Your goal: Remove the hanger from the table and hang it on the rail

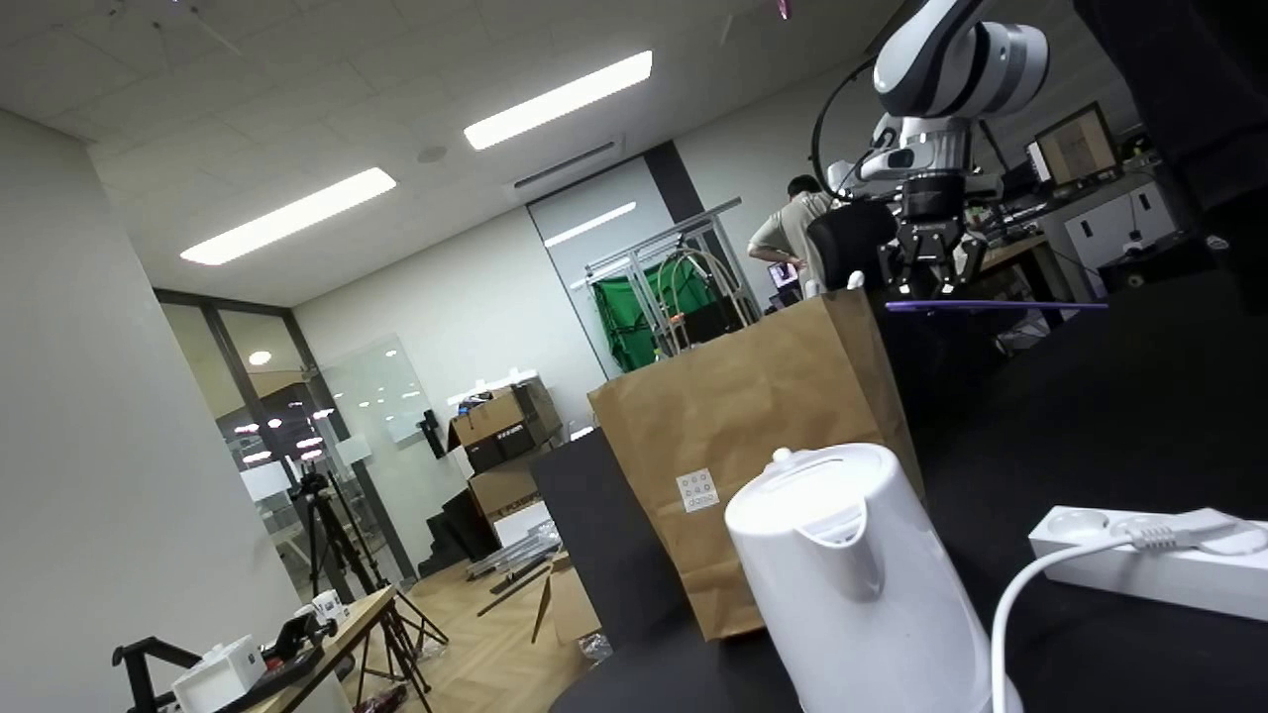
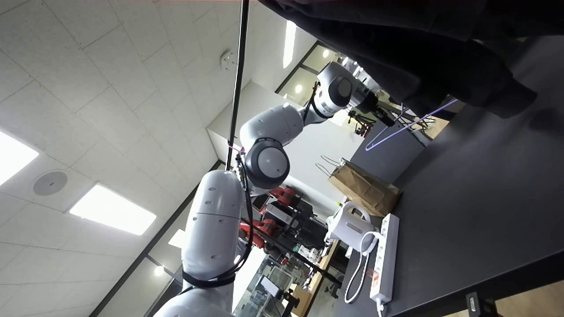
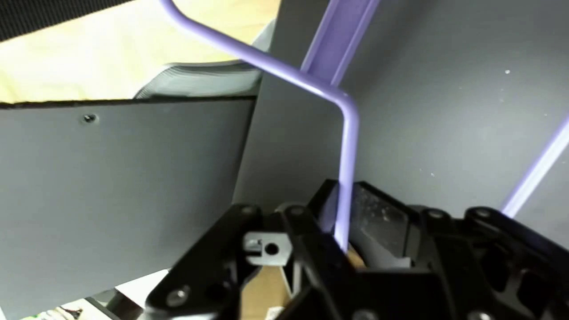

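The thin purple hanger shows in both exterior views, tilted, one end raised and the other low near the edge of the black table. In an exterior view its low end meets dark cloth. My gripper points down at the hanger's raised side; it also shows small in an exterior view. In the wrist view the hanger's bar runs between my fingertips, which look shut on it. The hook cannot be made out. A long thin black bar, seemingly the rail, runs above the arm.
A brown paper bag, a white kettle and a white power strip with its cable stand on the table. Dark cloth hangs close to the hanger's low end.
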Controlling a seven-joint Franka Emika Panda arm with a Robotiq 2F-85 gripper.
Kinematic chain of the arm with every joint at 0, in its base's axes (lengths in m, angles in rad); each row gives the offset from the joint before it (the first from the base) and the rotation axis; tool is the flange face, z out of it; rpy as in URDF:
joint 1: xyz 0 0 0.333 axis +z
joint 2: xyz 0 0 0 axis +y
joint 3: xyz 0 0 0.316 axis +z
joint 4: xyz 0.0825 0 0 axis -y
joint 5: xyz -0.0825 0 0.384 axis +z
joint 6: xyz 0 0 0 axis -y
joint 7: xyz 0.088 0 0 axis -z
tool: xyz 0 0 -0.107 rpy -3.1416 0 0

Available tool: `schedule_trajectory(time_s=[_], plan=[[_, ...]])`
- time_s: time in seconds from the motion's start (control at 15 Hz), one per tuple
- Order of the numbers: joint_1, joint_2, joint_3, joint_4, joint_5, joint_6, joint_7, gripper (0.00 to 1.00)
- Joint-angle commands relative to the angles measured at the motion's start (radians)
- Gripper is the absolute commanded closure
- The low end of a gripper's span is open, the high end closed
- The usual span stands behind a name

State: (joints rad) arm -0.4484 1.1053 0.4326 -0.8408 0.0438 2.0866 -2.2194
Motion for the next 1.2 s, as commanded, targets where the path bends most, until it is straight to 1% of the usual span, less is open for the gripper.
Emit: schedule_trajectory(time_s=[0.0,0.4,0.53,0.6,0.8,1.13], plan=[[-0.078,-0.147,0.028,-0.191,0.009,-0.079,-0.073,0.96],[-0.186,-0.335,0.064,-0.445,0.012,-0.154,-0.185,0.96],[-0.215,-0.401,0.061,-0.537,0.002,-0.174,-0.203,0.96],[-0.093,-0.323,-0.069,-0.387,0.095,-0.181,-0.223,0.83],[-0.115,-0.389,-0.073,-0.48,0.093,-0.185,-0.24,0.83],[-0.115,-0.399,-0.073,-0.502,0.093,-0.186,-0.243,0.83]])
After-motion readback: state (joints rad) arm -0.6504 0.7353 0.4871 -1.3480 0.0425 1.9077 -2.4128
